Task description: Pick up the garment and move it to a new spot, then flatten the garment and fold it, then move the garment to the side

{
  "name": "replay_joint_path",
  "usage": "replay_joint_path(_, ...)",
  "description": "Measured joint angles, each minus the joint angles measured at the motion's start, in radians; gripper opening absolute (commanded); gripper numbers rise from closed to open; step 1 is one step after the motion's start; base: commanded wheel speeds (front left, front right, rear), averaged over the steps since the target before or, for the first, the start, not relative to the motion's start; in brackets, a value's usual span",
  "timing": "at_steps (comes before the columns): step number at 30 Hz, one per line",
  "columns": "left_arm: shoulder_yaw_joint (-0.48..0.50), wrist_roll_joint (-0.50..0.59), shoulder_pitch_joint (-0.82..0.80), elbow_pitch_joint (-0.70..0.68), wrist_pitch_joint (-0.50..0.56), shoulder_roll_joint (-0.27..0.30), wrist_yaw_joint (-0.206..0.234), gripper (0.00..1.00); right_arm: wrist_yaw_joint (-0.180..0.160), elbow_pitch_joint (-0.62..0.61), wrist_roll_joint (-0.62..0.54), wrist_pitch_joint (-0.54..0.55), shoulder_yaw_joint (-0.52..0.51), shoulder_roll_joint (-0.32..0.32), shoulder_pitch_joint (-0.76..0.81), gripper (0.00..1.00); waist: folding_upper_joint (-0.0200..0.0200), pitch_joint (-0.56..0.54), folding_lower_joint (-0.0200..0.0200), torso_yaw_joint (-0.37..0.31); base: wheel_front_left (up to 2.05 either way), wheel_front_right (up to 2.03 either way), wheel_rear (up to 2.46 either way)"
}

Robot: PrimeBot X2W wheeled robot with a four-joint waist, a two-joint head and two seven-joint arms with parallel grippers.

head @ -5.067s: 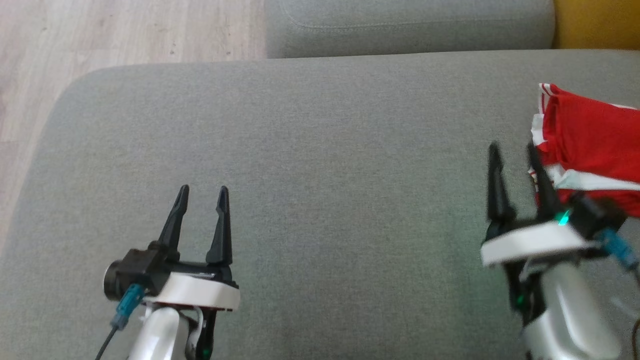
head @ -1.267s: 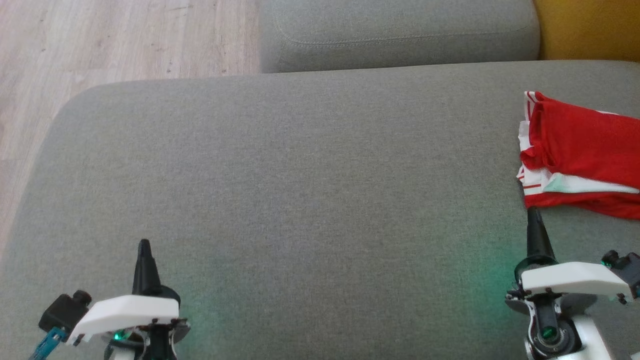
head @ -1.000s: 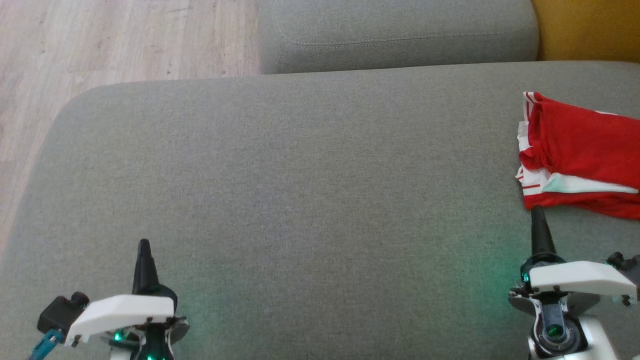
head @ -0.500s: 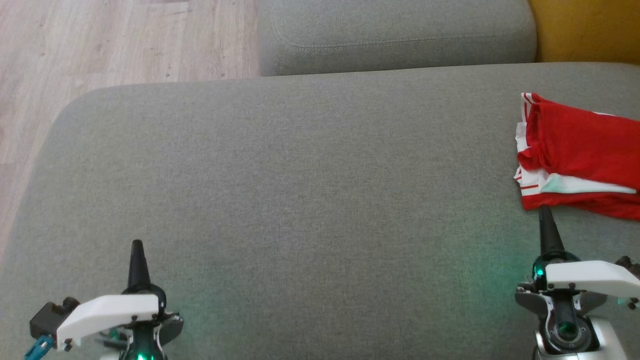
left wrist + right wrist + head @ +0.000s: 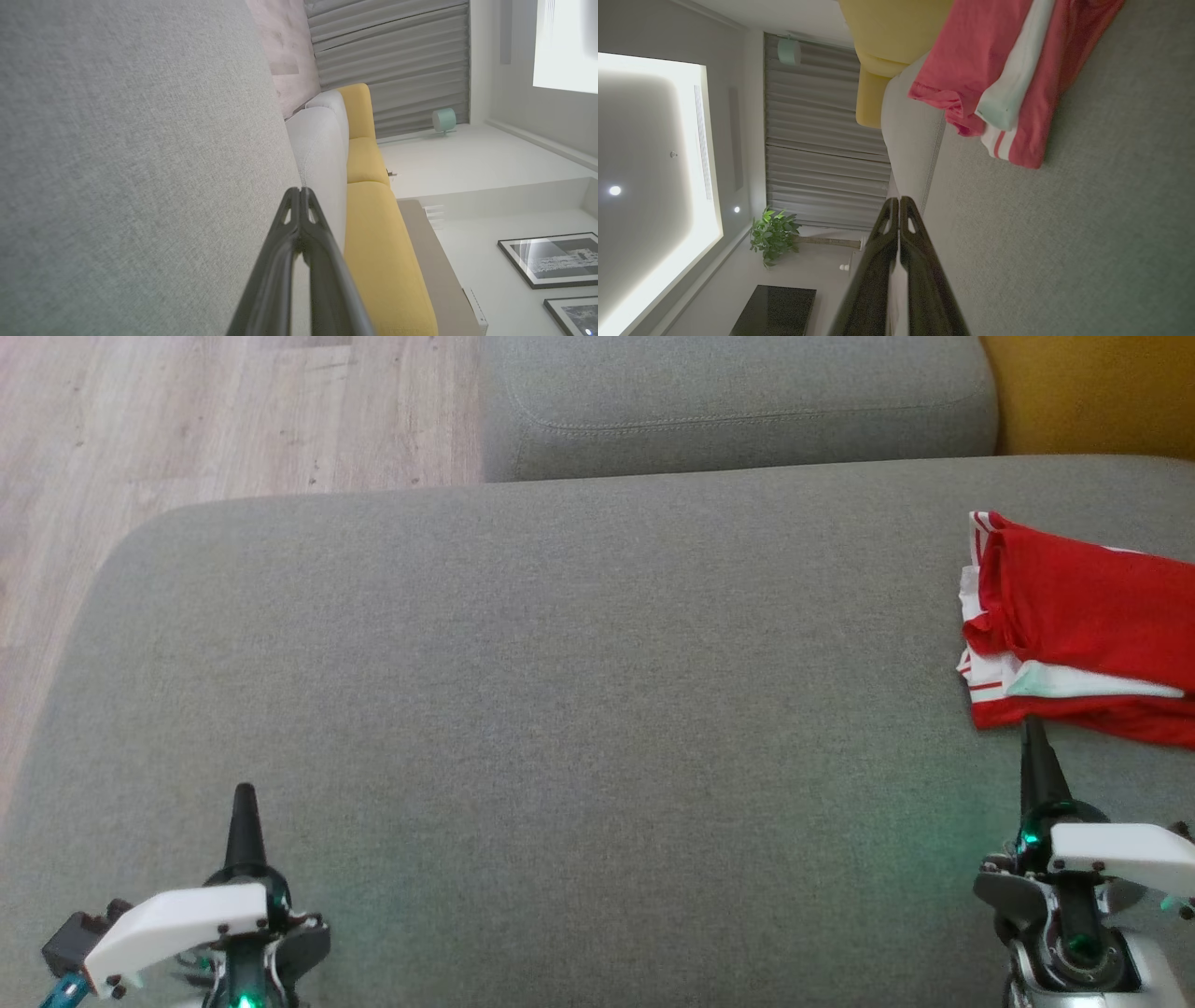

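Your right gripper (image 5: 1031, 728), fingers pressed together, points in the head view at the near edge of the folded red garment (image 5: 1083, 616) on the cushion (image 5: 560, 663), far right, its length running sideways. The left gripper (image 5: 245, 793) is well apart. Right wrist view: the garment lies ahead, up-right. Left wrist view: fingers together too, over bare cushion.

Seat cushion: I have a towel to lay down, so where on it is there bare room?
The seat cushion is bare across its middle and left, from the back cushion down to the left end effector. It is crowded at the right edge, where the red garment lies with the right end effector just in front of it.
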Motion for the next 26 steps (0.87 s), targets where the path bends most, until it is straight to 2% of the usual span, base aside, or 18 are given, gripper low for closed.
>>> replay_joint_path(20, 0.036, -0.198, 0.000, -0.021, 0.057, -0.001, -0.010, 0.00, 0.000, -0.026, 0.209, 0.054, -0.037, 0.000, 0.002, 0.00, 0.0000, -0.008, 0.0000, -0.004, 0.00, 0.00, 0.00)
replay_joint_path(26, 0.037, -0.203, 0.000, -0.021, 0.061, -0.001, -0.010, 0.00, 0.000, -0.029, 0.216, 0.059, -0.040, 0.000, 0.002, 0.00, 0.0000, -0.008, 0.0000, -0.004, 0.00, 0.00, 0.00)
